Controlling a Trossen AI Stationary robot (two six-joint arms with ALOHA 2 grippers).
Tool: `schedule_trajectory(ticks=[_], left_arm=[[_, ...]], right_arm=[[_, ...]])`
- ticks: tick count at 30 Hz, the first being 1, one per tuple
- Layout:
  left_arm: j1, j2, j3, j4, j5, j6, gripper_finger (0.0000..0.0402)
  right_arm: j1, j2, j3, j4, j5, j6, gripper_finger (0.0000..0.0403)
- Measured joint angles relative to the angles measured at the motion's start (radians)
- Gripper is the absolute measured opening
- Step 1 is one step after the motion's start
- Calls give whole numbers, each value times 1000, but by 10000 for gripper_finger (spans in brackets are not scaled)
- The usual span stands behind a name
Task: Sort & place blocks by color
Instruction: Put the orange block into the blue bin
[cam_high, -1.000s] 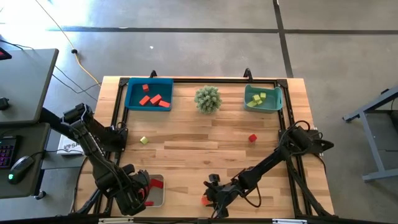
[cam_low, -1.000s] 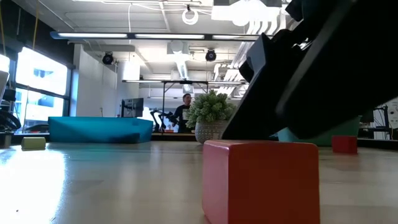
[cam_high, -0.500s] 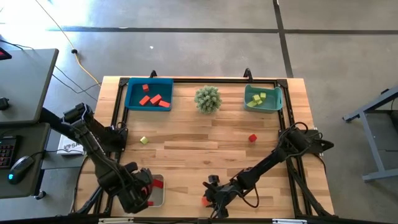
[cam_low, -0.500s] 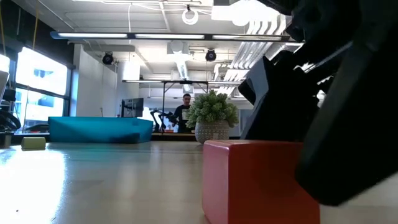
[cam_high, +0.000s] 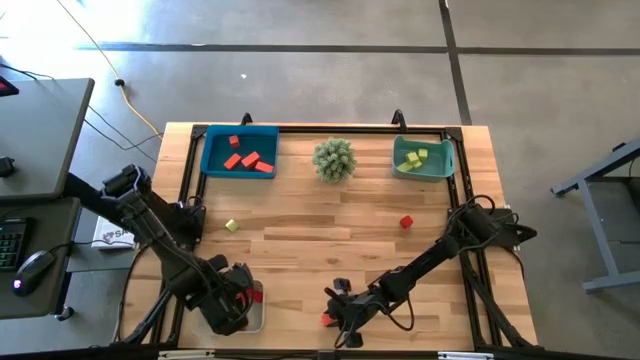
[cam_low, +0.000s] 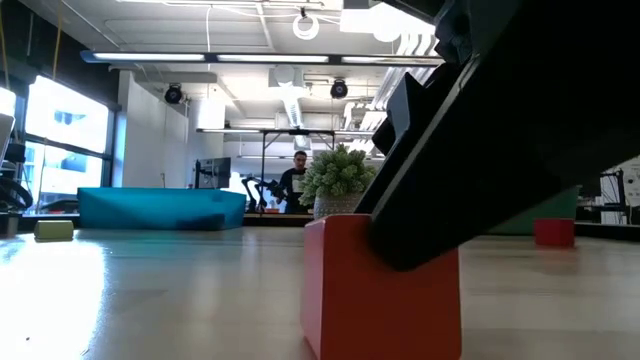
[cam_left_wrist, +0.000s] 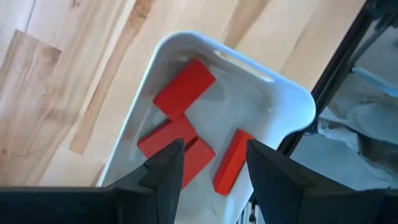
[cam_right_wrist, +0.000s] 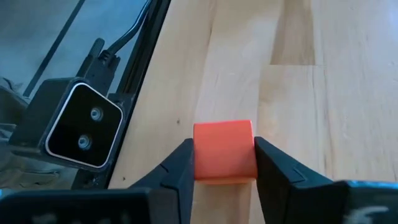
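Observation:
An orange-red block (cam_right_wrist: 224, 151) lies near the table's near edge, about midway between left and right (cam_high: 326, 320); it fills the low view's foreground (cam_low: 350, 290). My right gripper (cam_right_wrist: 225, 163) is shut on it, and also shows in the high view (cam_high: 336, 312). My left gripper (cam_left_wrist: 208, 165) is open and empty above a white tray (cam_left_wrist: 286, 99) that holds several red blocks (cam_left_wrist: 184, 88); it stands at the near left (cam_high: 232, 298). A yellow-green block (cam_high: 231, 225) and a red block (cam_high: 406, 222) lie loose on the table. My right gripper pinches the orange-red block by two opposite sides (cam_right_wrist: 199, 155) between its two fingers (cam_right_wrist: 277, 171). The fingers come slanting down from the table's right. Whether the block rests on the table or is just clear of it, I cannot tell.
A blue bin (cam_high: 212, 152) with red blocks stands at the far left and a teal bin (cam_high: 445, 158) with yellow-green blocks at the far right. A spiky green plant (cam_high: 334, 158) stands between them. A dark frame (cam_high: 330, 130) runs around the table top. The low view shows a person (cam_low: 299, 178) in the room behind.
My left gripper has moved toward the table's far edge and a little right, and now hangs over the white tray. My right gripper has settled down onto the orange-red block, and the block has shifted a little toward the table's left.

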Motion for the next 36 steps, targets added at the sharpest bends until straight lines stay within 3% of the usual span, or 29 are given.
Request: schedule_trajectory(ticks=[5, 15, 24, 36], left_arm=[[38, -2, 0, 0, 0, 13, 161], [135, -49, -1, -2, -9, 174, 161], [262, -134, 0, -3, -117, 323, 161], [421, -218, 0, 7, -198, 563, 161]], right_arm=[[-17, -6, 0, -6, -7, -14, 106], [-111, -123, 0, -155, 13, -221, 106], [-255, -239, 0, -209, 12, -372, 106], [-455, -398, 0, -213, -65, -427, 106]])
